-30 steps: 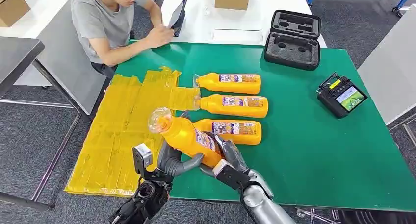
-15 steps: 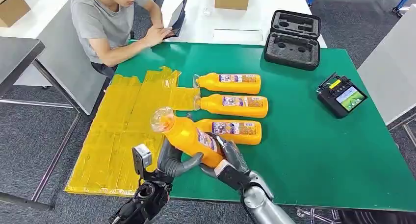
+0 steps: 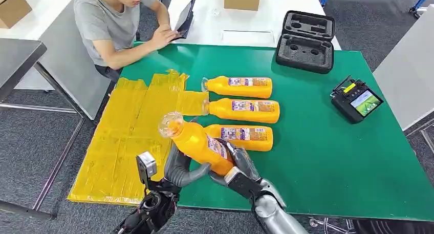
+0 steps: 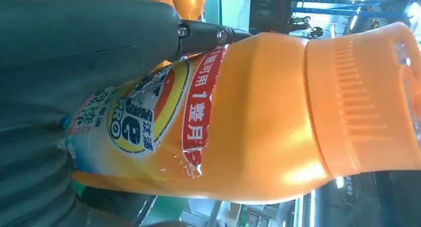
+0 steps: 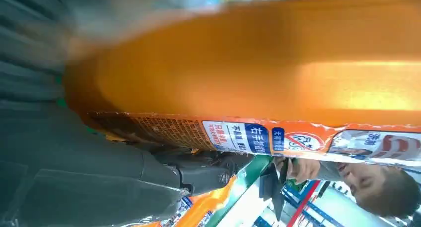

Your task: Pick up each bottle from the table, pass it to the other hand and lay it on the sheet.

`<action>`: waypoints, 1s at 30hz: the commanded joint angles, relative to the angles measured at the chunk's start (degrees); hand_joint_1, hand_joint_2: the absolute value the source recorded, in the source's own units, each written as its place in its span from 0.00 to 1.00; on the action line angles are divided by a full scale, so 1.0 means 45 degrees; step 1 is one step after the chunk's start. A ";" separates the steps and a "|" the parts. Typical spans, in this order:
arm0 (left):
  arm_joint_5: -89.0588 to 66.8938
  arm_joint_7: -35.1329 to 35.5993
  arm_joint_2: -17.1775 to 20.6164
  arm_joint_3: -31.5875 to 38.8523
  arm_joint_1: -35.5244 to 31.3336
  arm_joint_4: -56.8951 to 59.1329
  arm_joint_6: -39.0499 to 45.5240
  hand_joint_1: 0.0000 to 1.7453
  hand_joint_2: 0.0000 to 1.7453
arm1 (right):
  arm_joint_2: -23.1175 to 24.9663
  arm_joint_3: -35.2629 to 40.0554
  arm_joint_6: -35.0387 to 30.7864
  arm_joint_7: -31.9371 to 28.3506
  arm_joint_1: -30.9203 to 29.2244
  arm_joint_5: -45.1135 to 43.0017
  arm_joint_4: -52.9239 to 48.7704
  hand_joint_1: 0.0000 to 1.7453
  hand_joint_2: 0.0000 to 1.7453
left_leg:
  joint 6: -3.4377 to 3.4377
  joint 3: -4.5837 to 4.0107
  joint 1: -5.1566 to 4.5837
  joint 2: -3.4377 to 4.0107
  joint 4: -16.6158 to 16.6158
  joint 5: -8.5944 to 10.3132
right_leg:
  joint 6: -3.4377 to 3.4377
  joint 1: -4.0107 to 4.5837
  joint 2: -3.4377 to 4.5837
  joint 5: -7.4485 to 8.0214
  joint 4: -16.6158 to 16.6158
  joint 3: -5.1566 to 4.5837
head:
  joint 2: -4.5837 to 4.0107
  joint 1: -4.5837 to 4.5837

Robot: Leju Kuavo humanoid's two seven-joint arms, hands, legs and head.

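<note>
Head view: an orange plastic bottle with a clear cap (image 3: 197,142) is held tilted above the near edge of the green tabletop (image 3: 317,142), cap pointing up and away toward the crinkled yellow plastic sheet (image 3: 128,136). Only the right robot hand grips it: the left robot hand (image 3: 179,167) holds its grey thumb and fingers open around the lower body from the sheet side, and the right robot hand (image 3: 238,167) clasps the base from the other side. Three more orange bottles lie on their sides in a row on the tabletop beyond it, caps toward the sheet: the nearest bottle (image 3: 238,136) just behind the held one, the middle bottle (image 3: 243,110), and the farthest bottle (image 3: 238,86). The sheet covers the left part of the tabletop and hangs past its edge. A black foam-lined case (image 3: 305,41) sits open at the far side, and a black handheld controller with a lit screen (image 3: 356,99) lies near the right edge. A person in a grey shirt (image 3: 110,21) sits at the far left corner.

Left wrist view: the held bottle (image 4: 258,113) spans the picture, label and ribbed orange collar visible, with the left robot hand's grey thumb (image 4: 89,38) alongside it.

Right wrist view: the bottle's orange body (image 5: 273,63) and label strip lie against the right robot hand's grey cover (image 5: 74,187).
</note>
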 commanded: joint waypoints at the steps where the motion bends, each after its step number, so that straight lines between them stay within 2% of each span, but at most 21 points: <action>1: -0.0154 -0.0884 0.0303 -0.0189 -0.0181 0.0083 -0.0081 0.00 1.00 | -0.0130 0.0210 0.0054 0.0024 -0.0536 -0.0025 0.0513 1.00 1.00 | -0.0018 0.0014 0.0009 0.0024 -0.0003 -0.0002 | -0.0023 0.0011 0.0016 0.0005 -0.0005 0.0008 | 0.0000 0.0000; 15: -0.0147 -0.0884 0.0246 -0.0177 -0.0226 0.0165 -0.0207 0.00 1.00 | -0.0016 0.0254 0.0147 0.0024 -0.0657 0.0032 0.0817 1.00 1.00 | -0.0013 0.0012 0.0002 0.0023 -0.0008 0.0002 | -0.0016 0.0004 0.0016 0.0007 -0.0005 0.0006 | 0.0005 0.0000; 16: -0.0164 -0.0884 0.0231 -0.0164 -0.0207 0.0134 -0.0159 0.75 1.00 | -0.0012 0.0259 0.0140 0.0024 -0.0659 0.0041 0.0820 1.00 1.00 | -0.0028 0.0034 0.0015 0.0043 -0.0019 0.0005 | -0.0037 0.0019 0.0028 0.0018 -0.0023 0.0026 | 0.0000 0.0000; 18: -0.0253 -0.0884 0.0206 -0.0193 -0.0184 0.0097 0.0006 0.91 1.00 | 0.0003 0.0261 0.0132 0.0024 -0.0665 0.0055 0.0813 1.00 1.00 | -0.0020 0.0019 0.0009 0.0031 -0.0007 0.0000 | -0.0025 0.0012 0.0021 0.0008 -0.0008 0.0012 | 0.0005 0.0000; 20: -0.0218 -0.0884 0.0194 -0.0176 -0.0185 0.0119 -0.0032 0.96 1.00 | 0.0008 0.0262 0.0133 0.0024 -0.0666 0.0062 0.0808 1.00 1.00 | -0.0010 0.0006 0.0001 0.0014 -0.0006 0.0002 | -0.0012 0.0002 0.0009 0.0004 -0.0003 0.0001 | 0.0000 0.0000; 24: -0.0180 -0.0884 0.0199 -0.0103 -0.0166 0.0126 -0.0029 0.99 1.00 | 0.0006 0.0248 0.0133 0.0024 -0.0650 0.0074 0.0788 1.00 1.00 | -0.0015 0.0017 0.0004 0.0026 -0.0008 -0.0001 | -0.0019 0.0007 0.0018 0.0006 -0.0007 0.0010 | 0.0000 0.0005; 30: -0.0133 -0.0884 0.0209 -0.0011 -0.0178 0.0134 -0.0077 0.98 1.00 | -0.0043 0.0168 0.0088 0.0024 -0.0574 0.0025 0.0639 1.00 1.00 | -0.0014 0.0013 0.0004 0.0024 -0.0007 0.0001 | -0.0018 0.0006 0.0017 0.0008 -0.0008 0.0007 | 0.0000 0.0000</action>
